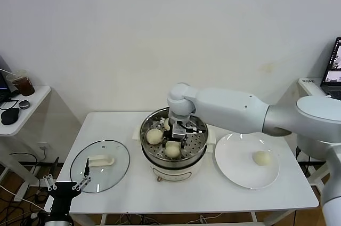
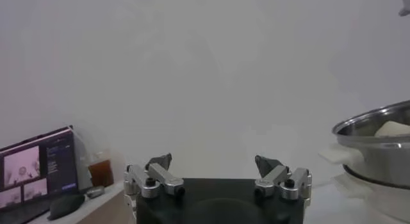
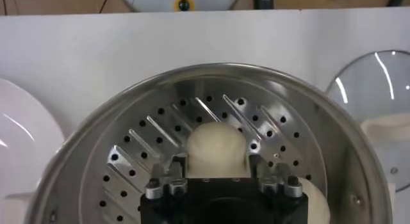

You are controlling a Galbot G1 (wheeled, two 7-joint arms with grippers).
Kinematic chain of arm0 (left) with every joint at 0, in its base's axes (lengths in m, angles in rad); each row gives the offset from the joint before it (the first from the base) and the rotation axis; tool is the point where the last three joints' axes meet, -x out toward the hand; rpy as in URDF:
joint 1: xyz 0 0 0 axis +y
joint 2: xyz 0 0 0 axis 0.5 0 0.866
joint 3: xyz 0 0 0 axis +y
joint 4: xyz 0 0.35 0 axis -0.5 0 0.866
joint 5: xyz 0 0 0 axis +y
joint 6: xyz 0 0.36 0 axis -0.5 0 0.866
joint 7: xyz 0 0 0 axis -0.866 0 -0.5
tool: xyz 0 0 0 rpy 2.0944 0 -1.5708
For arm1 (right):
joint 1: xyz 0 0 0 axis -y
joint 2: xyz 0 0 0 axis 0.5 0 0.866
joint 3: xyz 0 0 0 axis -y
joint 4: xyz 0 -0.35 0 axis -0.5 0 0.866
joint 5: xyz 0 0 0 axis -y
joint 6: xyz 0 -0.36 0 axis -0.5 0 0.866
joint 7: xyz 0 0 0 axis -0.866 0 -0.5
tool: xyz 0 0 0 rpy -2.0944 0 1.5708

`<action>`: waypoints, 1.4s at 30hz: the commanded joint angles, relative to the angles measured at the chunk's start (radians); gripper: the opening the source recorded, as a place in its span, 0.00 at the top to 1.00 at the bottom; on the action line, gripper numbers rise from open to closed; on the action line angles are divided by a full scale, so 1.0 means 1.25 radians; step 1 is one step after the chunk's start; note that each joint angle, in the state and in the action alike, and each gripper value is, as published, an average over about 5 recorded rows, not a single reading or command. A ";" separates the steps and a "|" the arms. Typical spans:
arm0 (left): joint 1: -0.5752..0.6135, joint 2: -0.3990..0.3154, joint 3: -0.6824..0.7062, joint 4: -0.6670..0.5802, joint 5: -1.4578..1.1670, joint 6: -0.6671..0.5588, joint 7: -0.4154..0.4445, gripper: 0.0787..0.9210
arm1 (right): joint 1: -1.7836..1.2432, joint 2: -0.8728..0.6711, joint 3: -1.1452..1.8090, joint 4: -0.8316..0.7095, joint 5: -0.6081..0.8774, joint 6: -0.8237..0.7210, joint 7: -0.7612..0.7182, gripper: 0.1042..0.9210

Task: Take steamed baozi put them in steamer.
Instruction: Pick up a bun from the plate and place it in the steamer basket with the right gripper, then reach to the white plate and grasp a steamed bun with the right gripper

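On the white counter (image 1: 106, 130) the steamer (image 1: 146, 135) already holds two steamed baozi (image 1: 154, 137) lying free on its perforated tray, and a third sits between the fingers of the right claw (image 1: 179, 131), which is lowered into the pot and releasing the bun. One bun remains on the white plate (image 1: 234, 164), so the task looks roughly three-quarters done. The left claw (image 1: 66, 183) hangs spread and idle above the counter's near-left corner, beside the glass lid (image 1: 120, 167).
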 commanded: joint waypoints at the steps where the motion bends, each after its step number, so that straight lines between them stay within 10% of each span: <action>1: 0.000 0.001 0.000 0.000 0.000 0.000 0.000 0.12 | 0.040 -0.019 0.028 0.009 0.032 0.004 0.000 0.21; 16: -0.017 0.019 0.012 -0.001 -0.007 0.002 0.003 0.12 | 0.108 -0.466 0.133 0.111 0.188 -0.644 -0.108 0.12; 27: -0.024 0.020 0.039 0.001 0.003 0.005 0.005 0.12 | -0.238 -0.644 0.340 0.084 0.038 -0.622 -0.063 0.12; 42: -0.010 0.017 0.034 0.003 0.011 0.006 0.006 0.12 | -0.499 -0.565 0.547 -0.074 -0.125 -0.512 -0.023 0.12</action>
